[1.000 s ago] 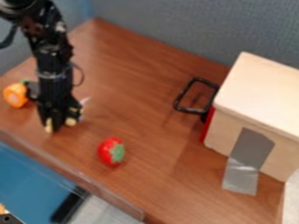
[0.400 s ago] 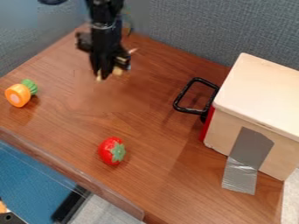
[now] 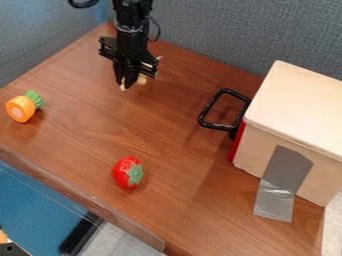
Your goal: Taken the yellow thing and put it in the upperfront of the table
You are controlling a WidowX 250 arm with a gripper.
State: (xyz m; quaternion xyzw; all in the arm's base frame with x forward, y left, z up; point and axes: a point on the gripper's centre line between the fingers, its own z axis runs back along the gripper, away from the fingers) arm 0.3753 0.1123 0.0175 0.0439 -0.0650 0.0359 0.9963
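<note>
Hanging above the far part of the brown wooden table, my black two-finger gripper is nearly closed, its fingertips close together. I see the rounded orange-yellow toy vegetable with a green top lying at left — well apart from it.

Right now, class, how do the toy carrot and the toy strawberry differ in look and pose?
The toy carrot is orange; the toy strawberry is red. The carrot's leaves stick out toward the upper right, while the strawberry's hug its lower-right side. Both have green leaves and lie on the brown table.
</note>
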